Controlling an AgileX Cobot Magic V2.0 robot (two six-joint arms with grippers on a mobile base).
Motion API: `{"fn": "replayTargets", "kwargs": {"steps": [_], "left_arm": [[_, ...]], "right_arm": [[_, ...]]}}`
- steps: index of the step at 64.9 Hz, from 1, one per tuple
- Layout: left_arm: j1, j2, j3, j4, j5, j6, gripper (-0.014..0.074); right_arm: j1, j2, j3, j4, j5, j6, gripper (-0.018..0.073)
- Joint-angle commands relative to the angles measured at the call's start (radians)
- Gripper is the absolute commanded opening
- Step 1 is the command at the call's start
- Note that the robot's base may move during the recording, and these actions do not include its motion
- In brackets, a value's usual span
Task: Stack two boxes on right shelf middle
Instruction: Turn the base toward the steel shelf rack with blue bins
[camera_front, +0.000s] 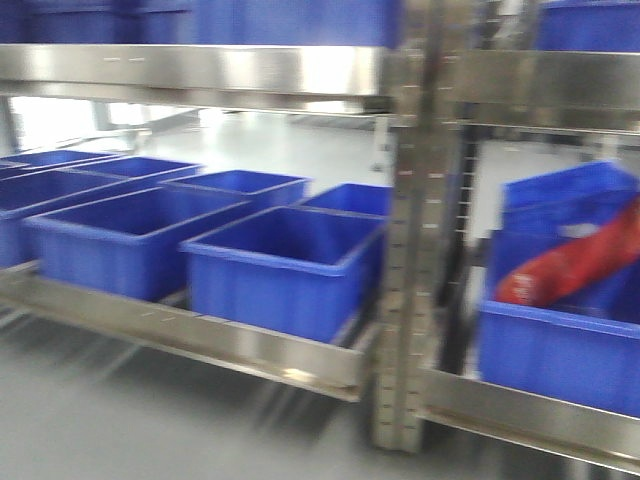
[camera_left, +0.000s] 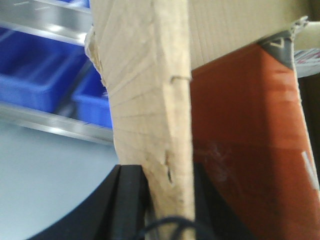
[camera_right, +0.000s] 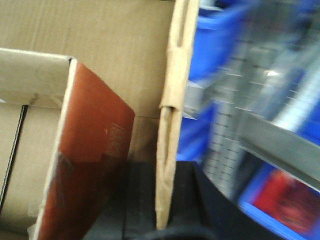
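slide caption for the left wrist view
Left hand clamps a cardboard box flap, blue bins on steel shelf behind.

The front view faces the steel shelf (camera_front: 200, 70) at a slight angle from near by, looking down into the blue bins (camera_front: 285, 265). Each wrist view looks out along its own jaws, left gripper (camera_left: 167, 200) and right gripper (camera_right: 165, 200), with the flap of a cardboard box (camera_left: 150, 100) edge-on right against the lens. All three share the bins and shelf rails; the wrist views show them blurred behind the flap.

Rows of blue plastic bins (camera_front: 270, 295) above a smooth grey floor (camera_front: 150, 420), bright glare behind.
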Motion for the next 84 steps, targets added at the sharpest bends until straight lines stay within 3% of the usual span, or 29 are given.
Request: {"fn": "replayTargets", "kwargs": {"steps": [1,84], "left_arm": [[-0.001,-0.022,-0.018,-0.019,-0.048,0.001,-0.0111],[-0.001,-0.022,-0.018,-0.019,-0.048,0.001,-0.0111]], "right_arm": [[-0.008,-0.003,-0.011,-0.043,-0.051,-0.009,-0.0151],[-0.008,-0.003,-0.011,-0.043,-0.051,-0.009,-0.0151]]}}
